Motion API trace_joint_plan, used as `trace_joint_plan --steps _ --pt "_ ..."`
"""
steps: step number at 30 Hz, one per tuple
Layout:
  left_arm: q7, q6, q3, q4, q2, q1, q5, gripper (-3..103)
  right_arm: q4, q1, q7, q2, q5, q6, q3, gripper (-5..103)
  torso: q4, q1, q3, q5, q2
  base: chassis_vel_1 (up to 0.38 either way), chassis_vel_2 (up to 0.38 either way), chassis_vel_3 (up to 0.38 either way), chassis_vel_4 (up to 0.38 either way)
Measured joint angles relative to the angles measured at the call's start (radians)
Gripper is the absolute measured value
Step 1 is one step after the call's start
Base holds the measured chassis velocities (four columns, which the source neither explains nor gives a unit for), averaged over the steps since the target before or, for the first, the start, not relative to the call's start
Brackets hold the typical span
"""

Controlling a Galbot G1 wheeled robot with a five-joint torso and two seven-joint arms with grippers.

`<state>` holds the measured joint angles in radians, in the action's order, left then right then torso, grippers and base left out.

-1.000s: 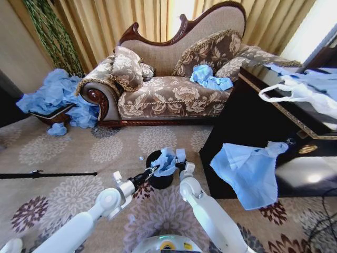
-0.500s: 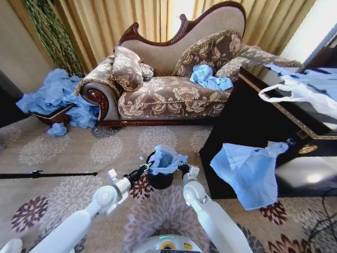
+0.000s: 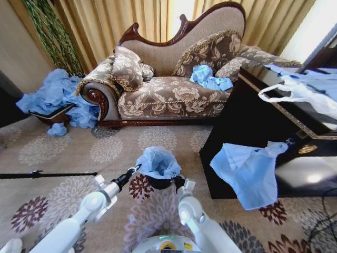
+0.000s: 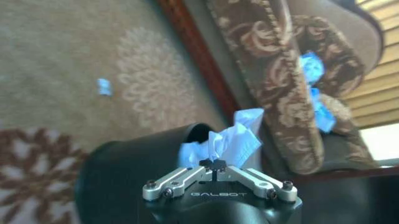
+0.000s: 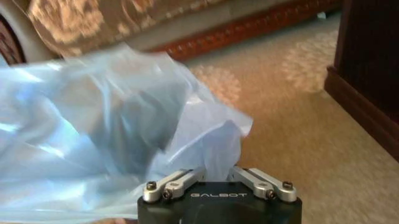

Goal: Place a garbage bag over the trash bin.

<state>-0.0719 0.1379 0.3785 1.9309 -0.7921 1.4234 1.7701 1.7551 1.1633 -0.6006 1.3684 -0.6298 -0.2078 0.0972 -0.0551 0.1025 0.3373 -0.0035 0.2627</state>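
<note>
Both grippers, left (image 3: 138, 167) and right (image 3: 176, 181), pinch opposite edges of garbage bag (image 3: 157, 161), draped over trash bin (image 3: 159, 183) on carpet (image 3: 79, 153).

Both my arms reach forward and low from the shoulders, white links angling inward toward each other. My left gripper (image 3: 138, 167) is at the end of the left arm, wrist black, tips pointing ahead and to the right; in the left wrist view my left gripper (image 4: 212, 164) has jaws pinched together on a fold of the garbage bag (image 4: 234, 137). My right gripper (image 3: 176, 179) sits just right of centre, arm rising steeply. In the right wrist view my right gripper (image 5: 215, 171) is clamped on the bag edge, fingertips hidden by plastic.
</note>
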Motion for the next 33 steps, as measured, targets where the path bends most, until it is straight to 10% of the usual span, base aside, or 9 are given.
trace_joint_plan --steps 33 --pt "-0.02 -0.011 -0.25 -0.544 -0.227 -0.48 -0.183 0 -0.406 -0.212 0.097 0.079 0.068 0.046 -0.148 0 -0.0002 0.0 0.0 0.0001 0.0 0.0 0.0 0.0 0.0"
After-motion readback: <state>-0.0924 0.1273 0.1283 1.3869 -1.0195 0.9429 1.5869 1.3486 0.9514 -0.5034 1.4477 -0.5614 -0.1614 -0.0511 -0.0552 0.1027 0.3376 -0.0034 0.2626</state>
